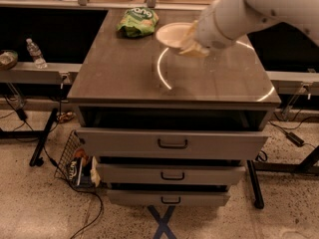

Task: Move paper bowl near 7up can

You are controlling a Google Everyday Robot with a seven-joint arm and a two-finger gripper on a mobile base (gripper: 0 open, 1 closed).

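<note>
In the camera view, the white arm (249, 9) is reaching in from the upper right, cut off by the frame edge, and its thick wrist is covering most of the gripper (192, 44). The gripper is hanging over the far middle of the surface (124, 78) and is pinching the right rim of the paper bowl (172, 34). The bowl is hanging tilted, just right of a green snack bag (137, 21); the bowl is not touching the surface.

The dark surface is reflecting a bright ring of light (162, 73) and is topping a cabinet whose three drawers (172, 143) are standing slightly open. On the left, a bench (35, 73) is carrying a water bottle (36, 54) and a small dark bowl (7, 59). A wire basket (70, 158) is leaning beside the cabinet on the speckled floor, where a blue tape cross (162, 223) is showing.

The bag is bearing white lettering that I cannot read.
</note>
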